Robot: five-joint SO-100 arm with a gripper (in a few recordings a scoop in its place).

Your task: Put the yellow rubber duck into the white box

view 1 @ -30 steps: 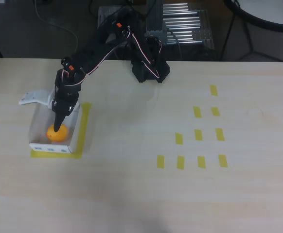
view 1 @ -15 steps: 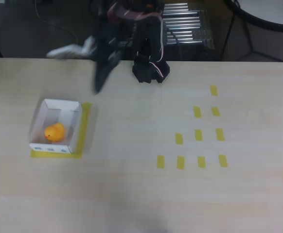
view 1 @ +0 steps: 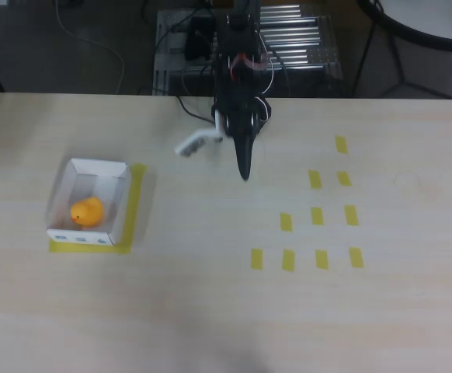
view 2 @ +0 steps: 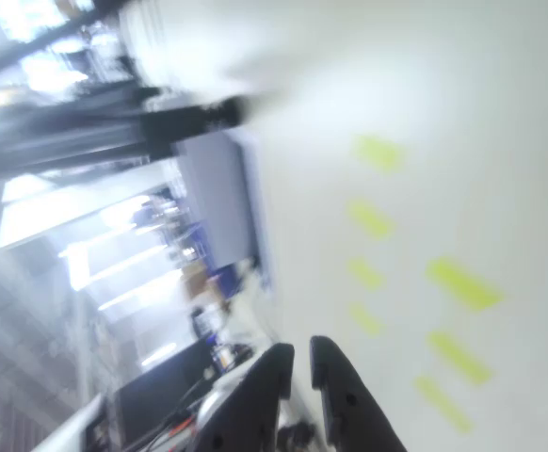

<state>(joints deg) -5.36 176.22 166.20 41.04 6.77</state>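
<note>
In the overhead view the yellow rubber duck (view 1: 87, 210) lies inside the white box (view 1: 63, 189) at the table's left, toward the box's near wall. My gripper (view 1: 245, 174) hangs over bare table at the middle back, far to the right of the box, its black tip pointing toward the front edge. A white plate (view 1: 196, 143) sticks out to the left of the wrist. The blurred wrist view has the gripper (view 2: 298, 358) at the bottom, fingers side by side with a thin slit between them and nothing held.
A yellow tape frame (view 1: 136, 203) borders the box. Several small yellow tape rectangles (view 1: 317, 215) dot the right half of the table. Metal racks and cables (view 1: 296, 43) stand behind the back edge.
The arm lifted out of the box, leaving the duck there, and swung right across the back of the table to the middle. The duck and box stayed put.
</note>
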